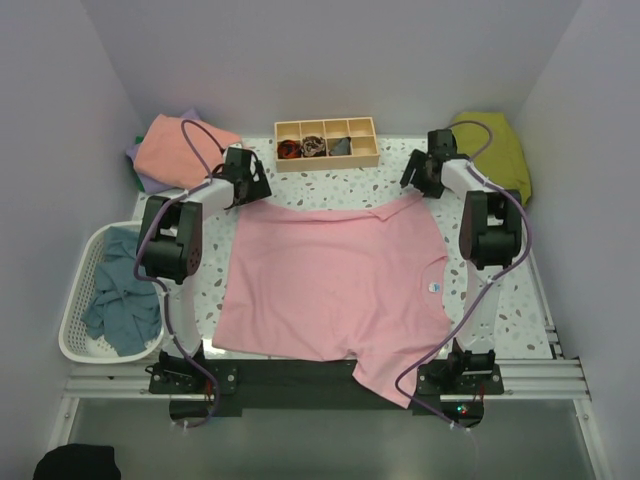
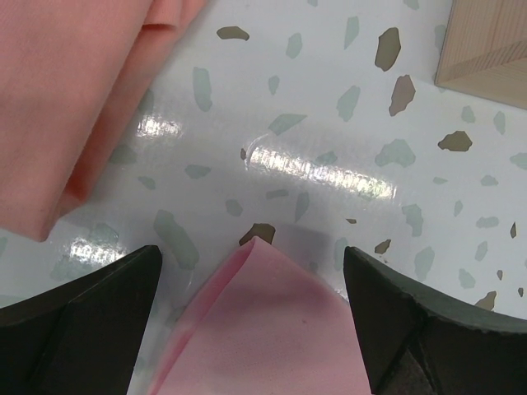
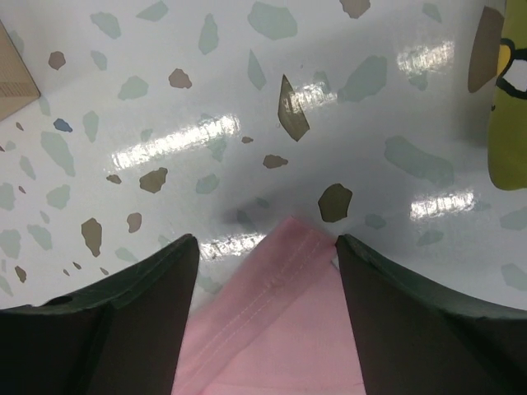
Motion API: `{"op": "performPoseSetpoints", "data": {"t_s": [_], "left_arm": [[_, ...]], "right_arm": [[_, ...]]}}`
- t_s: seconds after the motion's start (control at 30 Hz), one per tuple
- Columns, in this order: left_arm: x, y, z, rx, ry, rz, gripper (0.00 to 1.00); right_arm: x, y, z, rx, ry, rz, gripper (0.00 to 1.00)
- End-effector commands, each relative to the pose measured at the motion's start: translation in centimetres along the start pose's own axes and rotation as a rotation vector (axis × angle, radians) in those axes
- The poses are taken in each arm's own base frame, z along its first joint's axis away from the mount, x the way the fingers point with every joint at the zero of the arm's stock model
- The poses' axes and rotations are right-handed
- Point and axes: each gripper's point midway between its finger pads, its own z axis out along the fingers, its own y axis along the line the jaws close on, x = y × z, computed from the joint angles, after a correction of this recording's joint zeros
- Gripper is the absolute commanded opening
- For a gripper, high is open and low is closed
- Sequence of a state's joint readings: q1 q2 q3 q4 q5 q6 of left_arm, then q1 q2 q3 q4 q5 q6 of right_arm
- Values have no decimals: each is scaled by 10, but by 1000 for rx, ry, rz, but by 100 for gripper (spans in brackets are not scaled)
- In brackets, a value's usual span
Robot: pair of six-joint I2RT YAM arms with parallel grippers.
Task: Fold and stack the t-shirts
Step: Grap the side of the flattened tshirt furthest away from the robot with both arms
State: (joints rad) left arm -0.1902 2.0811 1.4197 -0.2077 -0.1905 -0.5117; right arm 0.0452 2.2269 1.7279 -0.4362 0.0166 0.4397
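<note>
A light pink t-shirt lies spread flat on the speckled table, its near sleeve hanging over the front rail. My left gripper hovers at its far left corner and my right gripper at its far right corner. In the left wrist view the left gripper stands open, with the pink corner lying loose between the fingers. In the right wrist view the right gripper is open astride the hemmed corner, whose edge touches the right fingertip.
A folded salmon-coral t-shirt rests on a lavender one at the back left. An olive-green shirt lies at the back right. A compartmented wooden tray stands at the back. A white basket holds teal-blue shirts.
</note>
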Motion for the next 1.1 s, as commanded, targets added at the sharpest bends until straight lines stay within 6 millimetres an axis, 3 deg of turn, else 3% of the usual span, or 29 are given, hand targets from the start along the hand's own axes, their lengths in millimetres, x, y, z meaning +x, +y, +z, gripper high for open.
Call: {"op": "performPoseSetpoints", "data": {"t_s": [0.0, 0.07, 0.23, 0.27, 0.37, 0.5, 0.6, 0.67, 0.83, 0.93, 1.03, 1.07], "left_arm": [[15, 12, 11, -20, 31, 11, 95], [17, 14, 12, -26, 33, 13, 93], [20, 15, 12, -30, 38, 13, 80], [19, 15, 12, -29, 35, 12, 76], [18, 15, 12, -30, 35, 12, 72], [17, 18, 11, -44, 30, 10, 67], [12, 17, 9, -47, 22, 14, 59], [8, 18, 8, -51, 12, 15, 48], [6, 14, 8, -36, 13, 13, 37], [10, 13, 9, -29, 27, 16, 13], [11, 14, 9, -31, 31, 14, 0], [11, 14, 9, -30, 32, 14, 0]], "right_arm": [[-13, 2, 6, -11, -32, -21, 66], [-11, 2, 7, -13, -22, -16, 61], [-8, 3, 8, -20, -15, -16, 33], [-9, 3, 6, -21, -17, -18, 18], [-13, 4, 4, -24, -27, -24, 2], [-19, 7, -6, -37, -53, -31, 1], [-26, 9, -18, -43, -76, -40, 0], [-32, 12, -28, -52, -97, -43, 0], [-39, 14, -43, -62, -118, -52, 0], [-41, 16, -49, -67, -124, -55, 0], [-43, 17, -55, -71, -134, -55, 0], [-44, 16, -56, -70, -136, -55, 0]]}}
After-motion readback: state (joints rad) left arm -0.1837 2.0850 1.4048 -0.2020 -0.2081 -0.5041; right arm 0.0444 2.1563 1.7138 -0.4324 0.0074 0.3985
